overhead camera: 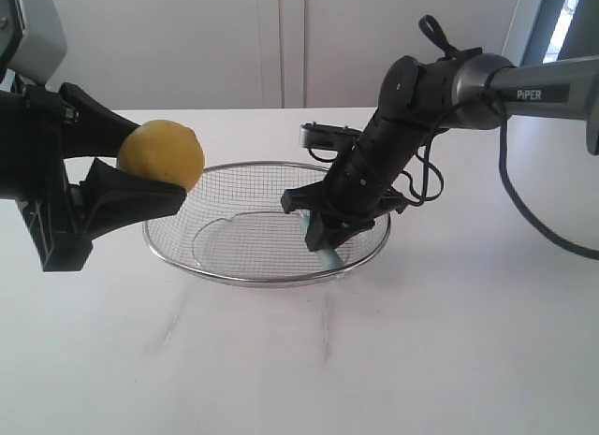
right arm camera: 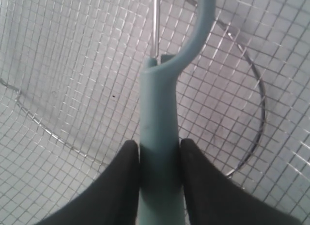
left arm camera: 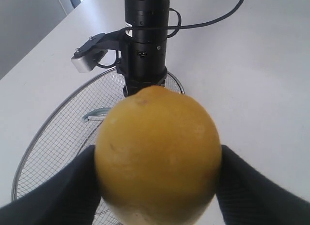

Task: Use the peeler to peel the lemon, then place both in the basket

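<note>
Clamping the peeler [right arm camera: 157, 138] in the right gripper [overhead camera: 323, 231] low inside the wire-mesh basket [overhead camera: 243, 280], pinching the lemon [overhead camera: 161, 154] in the wide-spread left gripper [overhead camera: 140, 168] raised beside the basket's rim; could snag the blade in the mesh, or drop the lemon outside.

Right pincer [overhead camera: 320, 237] and peeler [overhead camera: 328, 257] block one basket [overhead camera: 234, 227] side, rest open

- Exterior view: standing off the arms, looking down at a slant across the white counter [overhead camera: 421, 360] toward the far wall, taking in both arms and the whole basket [overhead camera: 243, 201].
- Left wrist view: sitting close behind the left jaws, facing past the lemon [left arm camera: 157, 155], which is filling the frame, toward the right arm [left arm camera: 145, 41] and the basket rim.
- Right wrist view: looking from very near along the peeler [right arm camera: 159, 152] onto mesh, seemingly the basket floor.
- All three are sharing the basket.
</note>
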Action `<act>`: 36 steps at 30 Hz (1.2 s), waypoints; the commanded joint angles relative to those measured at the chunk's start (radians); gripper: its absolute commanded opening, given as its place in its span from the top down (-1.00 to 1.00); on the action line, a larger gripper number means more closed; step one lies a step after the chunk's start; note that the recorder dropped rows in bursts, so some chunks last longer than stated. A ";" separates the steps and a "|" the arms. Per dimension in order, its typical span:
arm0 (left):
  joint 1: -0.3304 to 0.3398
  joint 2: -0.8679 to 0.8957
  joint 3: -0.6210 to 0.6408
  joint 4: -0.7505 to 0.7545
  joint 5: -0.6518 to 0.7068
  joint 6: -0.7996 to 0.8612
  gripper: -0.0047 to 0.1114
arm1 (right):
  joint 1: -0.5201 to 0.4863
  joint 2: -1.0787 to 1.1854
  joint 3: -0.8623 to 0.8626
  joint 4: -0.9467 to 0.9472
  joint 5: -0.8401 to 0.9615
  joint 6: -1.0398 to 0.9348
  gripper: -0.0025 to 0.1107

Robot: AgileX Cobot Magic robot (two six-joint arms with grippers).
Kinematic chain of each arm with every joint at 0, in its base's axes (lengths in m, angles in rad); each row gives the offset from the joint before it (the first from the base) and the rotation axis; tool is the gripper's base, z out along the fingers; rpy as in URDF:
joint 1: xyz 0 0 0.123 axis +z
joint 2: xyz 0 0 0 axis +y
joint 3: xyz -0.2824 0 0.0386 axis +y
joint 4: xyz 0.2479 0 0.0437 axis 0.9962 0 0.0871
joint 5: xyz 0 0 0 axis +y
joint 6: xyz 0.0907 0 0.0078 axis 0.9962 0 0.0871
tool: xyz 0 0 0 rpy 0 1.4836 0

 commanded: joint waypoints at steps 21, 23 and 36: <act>0.004 -0.005 0.001 -0.034 0.001 -0.005 0.92 | -0.005 -0.002 -0.009 0.004 0.000 0.015 0.10; 0.004 -0.005 0.001 -0.034 0.001 -0.005 0.92 | -0.005 -0.002 -0.009 0.006 0.000 0.015 0.10; 0.004 -0.005 0.001 -0.034 0.003 -0.005 0.92 | -0.005 -0.070 -0.009 0.010 0.000 0.020 0.49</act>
